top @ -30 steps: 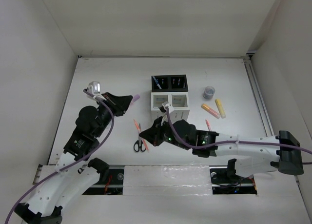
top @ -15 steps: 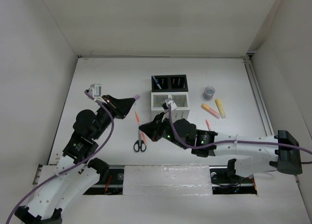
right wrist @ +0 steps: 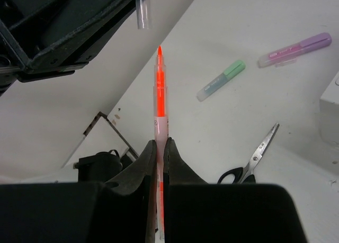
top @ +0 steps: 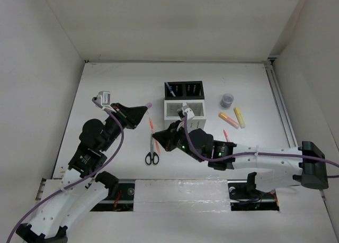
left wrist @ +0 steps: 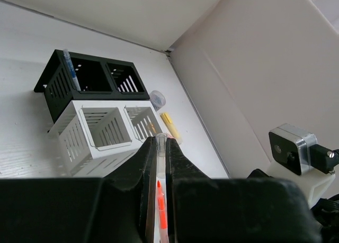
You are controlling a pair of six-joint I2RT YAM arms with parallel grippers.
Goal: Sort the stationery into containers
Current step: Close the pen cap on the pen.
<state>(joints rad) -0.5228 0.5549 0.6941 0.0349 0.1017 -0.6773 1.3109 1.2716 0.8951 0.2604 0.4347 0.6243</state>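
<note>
My left gripper (left wrist: 158,142) is shut on a clear pen cap (left wrist: 160,146), raised over the table's left-centre (top: 144,111). Just below it, my right gripper (right wrist: 159,142) is shut on an orange pen (right wrist: 159,95), whose tip points at the cap (right wrist: 143,12) with a small gap between them. The pen (top: 152,127) slants up from the right gripper (top: 159,140). The containers (top: 184,100) stand at mid-table, a black pair (left wrist: 85,76) behind a white pair (left wrist: 100,129). A blue pen (top: 169,89) stands in the left black compartment.
Black-handled scissors (top: 152,153) lie beneath the right gripper. A green highlighter (right wrist: 221,80) and a purple one (right wrist: 295,50) lie on the table under the arms. Right of the containers are a grey tape roll (top: 227,100), yellow (top: 239,117) and orange (top: 228,119) highlighters and a red pen (top: 226,135).
The right gripper has lifted the orange pen a little higher and swung its tip up toward the cap. The left gripper has shifted slightly right.
</note>
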